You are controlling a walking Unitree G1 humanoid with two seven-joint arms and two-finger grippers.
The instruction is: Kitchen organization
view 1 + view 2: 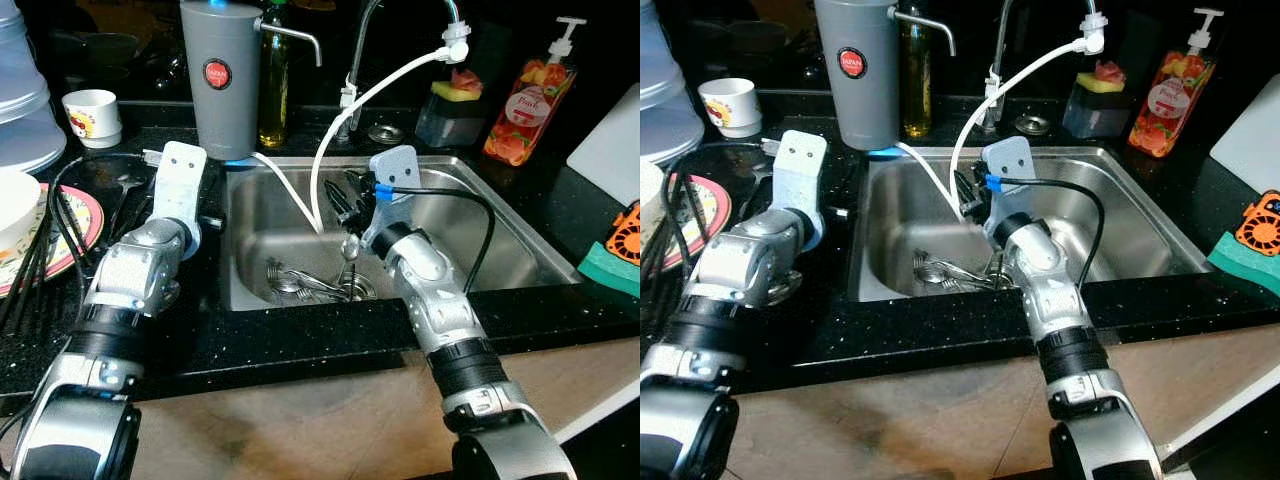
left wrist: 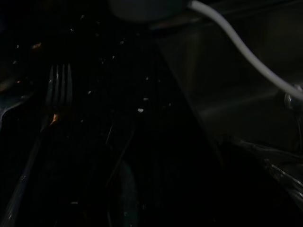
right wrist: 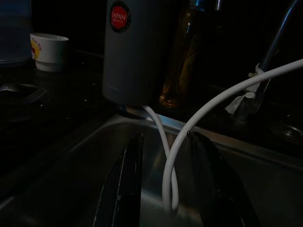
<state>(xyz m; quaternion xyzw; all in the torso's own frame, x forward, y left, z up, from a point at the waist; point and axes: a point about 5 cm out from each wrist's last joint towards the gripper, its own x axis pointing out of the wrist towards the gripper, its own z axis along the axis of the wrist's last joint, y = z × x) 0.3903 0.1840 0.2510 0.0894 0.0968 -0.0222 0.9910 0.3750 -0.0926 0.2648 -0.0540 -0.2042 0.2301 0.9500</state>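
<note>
The right gripper (image 1: 347,200) hangs over the steel sink (image 1: 500,235), above cutlery (image 1: 310,283) piled by the drain; the left arm (image 1: 150,255) rests on the black table (image 1: 300,345) beside the sink.

On the counter's far side stand one grey water filter (image 1: 223,75), one oil bottle (image 1: 274,80), one soap dispenser (image 1: 528,98) at right and one white cup (image 1: 93,117) at left. One sink (image 1: 500,235) holds several spoons (image 1: 300,282), too tangled to count, and one fork (image 2: 57,92) lies left of it
</note>
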